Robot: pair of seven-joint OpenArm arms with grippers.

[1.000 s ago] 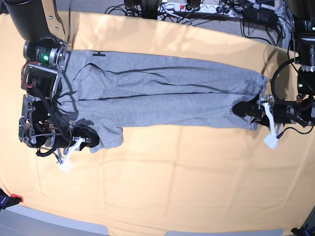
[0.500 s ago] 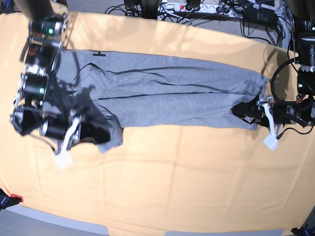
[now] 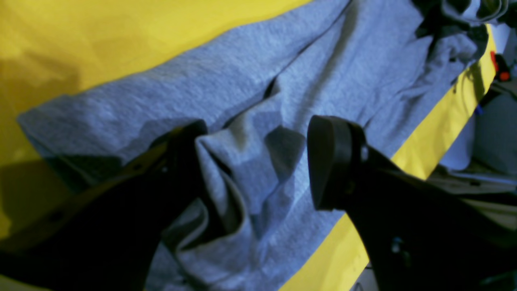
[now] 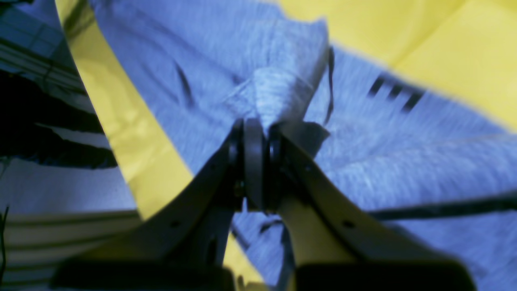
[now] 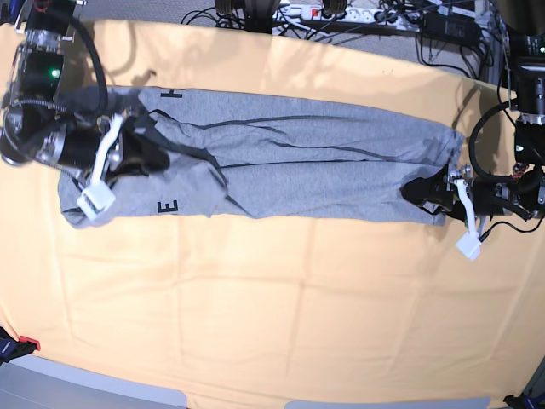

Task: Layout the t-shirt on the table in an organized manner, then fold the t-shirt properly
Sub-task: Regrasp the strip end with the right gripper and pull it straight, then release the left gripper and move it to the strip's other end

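Note:
The grey t-shirt (image 5: pixel 324 162) lies stretched in a long band across the yellow-orange table (image 5: pixel 298 315). My right gripper (image 5: pixel 140 153), at the shirt's left end in the base view, is shut on a pinched fold of grey fabric (image 4: pixel 278 93) and holds it raised. Black letters show near it (image 5: pixel 167 206). My left gripper (image 5: pixel 426 189) is at the shirt's right end. In the left wrist view it (image 3: pixel 258 125) is open, with its jaws on either side of a bunched ridge of the shirt (image 3: pixel 250 169).
Cables and a power strip (image 5: pixel 341 15) lie beyond the table's far edge. A red item (image 5: pixel 25 343) sits at the front left corner. The table's front edge (image 5: pixel 255 400) runs along the bottom of the base view.
My right gripper has lifted the shirt's left end and carried it away from the front edge toward the far side; a black letter now shows. The left arm has not moved.

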